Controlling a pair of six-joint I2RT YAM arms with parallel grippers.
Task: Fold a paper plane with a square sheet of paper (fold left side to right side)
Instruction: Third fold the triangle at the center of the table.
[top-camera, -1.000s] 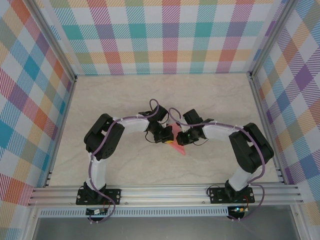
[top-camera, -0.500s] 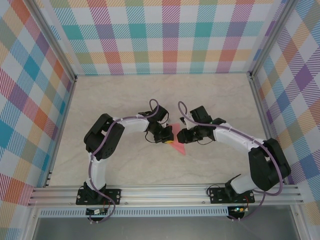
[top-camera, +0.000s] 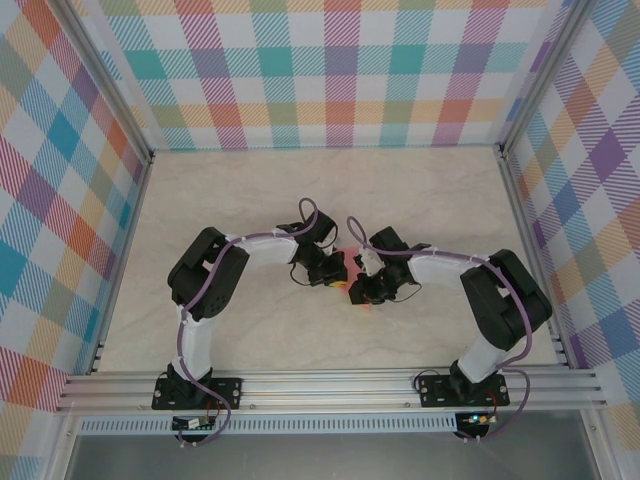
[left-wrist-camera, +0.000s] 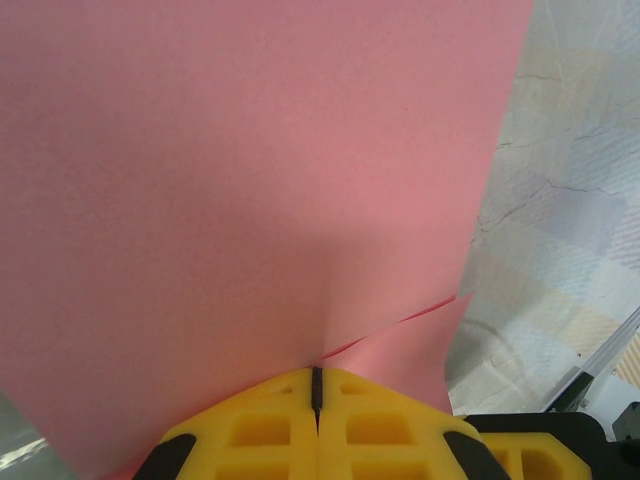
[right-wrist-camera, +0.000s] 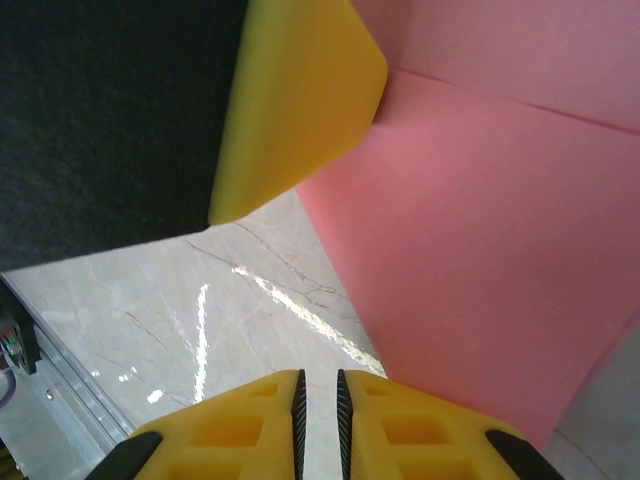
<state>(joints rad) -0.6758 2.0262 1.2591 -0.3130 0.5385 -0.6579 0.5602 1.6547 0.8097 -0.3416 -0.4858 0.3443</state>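
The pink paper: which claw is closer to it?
Left. The left claw is shut on the edge of the pink paper; the right claw, barely open, sits just beside the sheet, gripping nothing.

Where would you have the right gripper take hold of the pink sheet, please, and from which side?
Probably its free edge just ahead of the right gripper, coming edge-on from that arm's side. The square sheet of paper is thin and lifted off the table, pinched by the left gripper, so the jaws, a slit apart, should straddle an edge away from that pinch.
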